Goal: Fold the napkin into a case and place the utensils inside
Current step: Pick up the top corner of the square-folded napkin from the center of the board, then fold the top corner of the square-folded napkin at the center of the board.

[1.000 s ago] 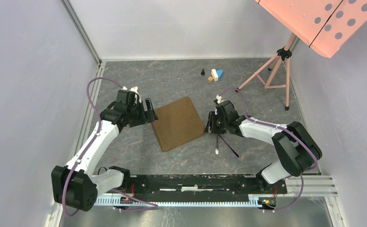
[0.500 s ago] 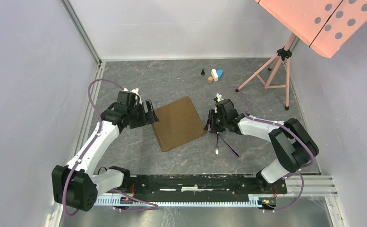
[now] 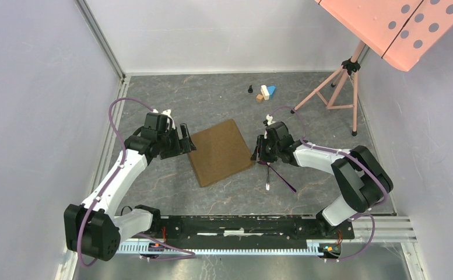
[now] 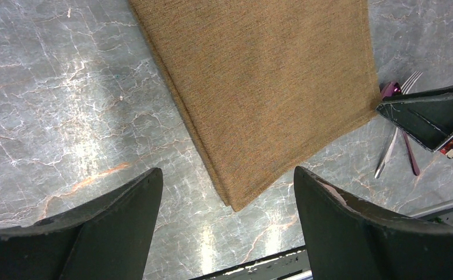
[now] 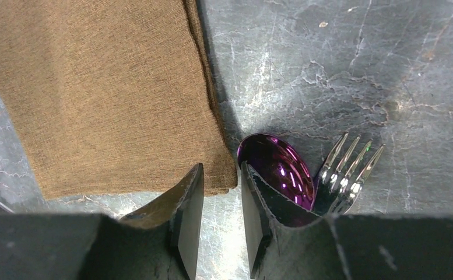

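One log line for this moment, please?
napkin: folded, flat | spoon, fork: loose beside it | left fingers: open, empty | right fingers: narrow gap, at napkin corner

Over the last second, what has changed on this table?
The right pincer edged slightly toward the napkin's corner, its jaws narrowing but holding nothing. The left pincer stayed open beside the napkin. The napkin, spoon and fork lie where they were.

We are looking at bright, even light coming from above. The grey marbled tabletop (image 4: pixel 78 151) is throwing white glare in the left wrist view. The folded brown cloth napkin (image 5: pixel 95 87) is casting a narrow dark shadow beside its edge, and the glossy purple spoon bowl (image 5: pixel 273 164) is glinting.
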Robot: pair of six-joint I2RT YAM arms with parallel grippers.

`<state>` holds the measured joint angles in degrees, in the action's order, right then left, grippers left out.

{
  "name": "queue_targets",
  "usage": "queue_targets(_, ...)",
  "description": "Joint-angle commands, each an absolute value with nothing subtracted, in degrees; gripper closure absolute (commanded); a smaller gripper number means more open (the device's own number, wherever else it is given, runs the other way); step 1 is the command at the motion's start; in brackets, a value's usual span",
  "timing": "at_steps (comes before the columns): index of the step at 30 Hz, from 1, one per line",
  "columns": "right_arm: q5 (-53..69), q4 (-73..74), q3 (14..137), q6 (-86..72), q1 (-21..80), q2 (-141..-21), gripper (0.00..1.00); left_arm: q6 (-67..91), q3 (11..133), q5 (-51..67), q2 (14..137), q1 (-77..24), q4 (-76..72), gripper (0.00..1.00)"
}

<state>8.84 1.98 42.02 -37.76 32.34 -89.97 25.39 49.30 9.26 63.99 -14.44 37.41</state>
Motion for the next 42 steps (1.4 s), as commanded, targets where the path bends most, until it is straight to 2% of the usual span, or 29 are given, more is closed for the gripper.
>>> queue_targets(1,9.8,-1.3,43.0,-38.0,32.1,-90.5,0.64,25.4,49.1,10.0,62.2,-14.3,35.8,0.11)
queue_targets(12,10.6,-1.9,42.7,-38.3,32.1,-89.7,0.79,25.5,49.1,10.0,61.9,-14.2,36.1,0.11)
queue_targets(14,10.6,-1.9,42.5,-38.3,32.1,-89.8,0.78,25.5,49.1,10.0,61.9,-14.2,36.1,0.11)
queue_targets(17,10.9,-2.1,42.4,-38.2,32.1,-90.3,0.72,25.5,49.0,10.1,61.6,-14.2,36.1,0.11)
queue_targets(21,11.2,-2.4,42.4,-38.1,32.2,-90.7,0.74,25.5,49.1,9.8,61.4,-14.2,36.4,0.11)
queue_targets(24,11.1,-2.5,42.5,-38.0,32.2,-90.6,0.79,25.5,49.2,9.8,61.5,-14.2,36.4,0.11)
queue_targets(27,11.5,-2.7,42.8,-37.7,32.3,-90.5,0.97,25.7,49.0,9.5,61.5,-14.3,36.4,0.11)
queue_targets(28,11.8,-2.9,43.2,-36.9,32.5,-90.4,1.0,25.9,48.9,9.4,61.7,-14.2,36.5,0.11)
queue_targets(35,14.7,-7.3,48.5,-31.9,36.7,-91.9,1.0,34.7,43.7,8.1,62.5,-13.4,33.2,0.12)
queue_targets(42,18.8,-12.6,59.4,-34.8,43.1,-102.4,1.0,42.8,36.9,10.5,61.0,-7.6,30.6,0.13)
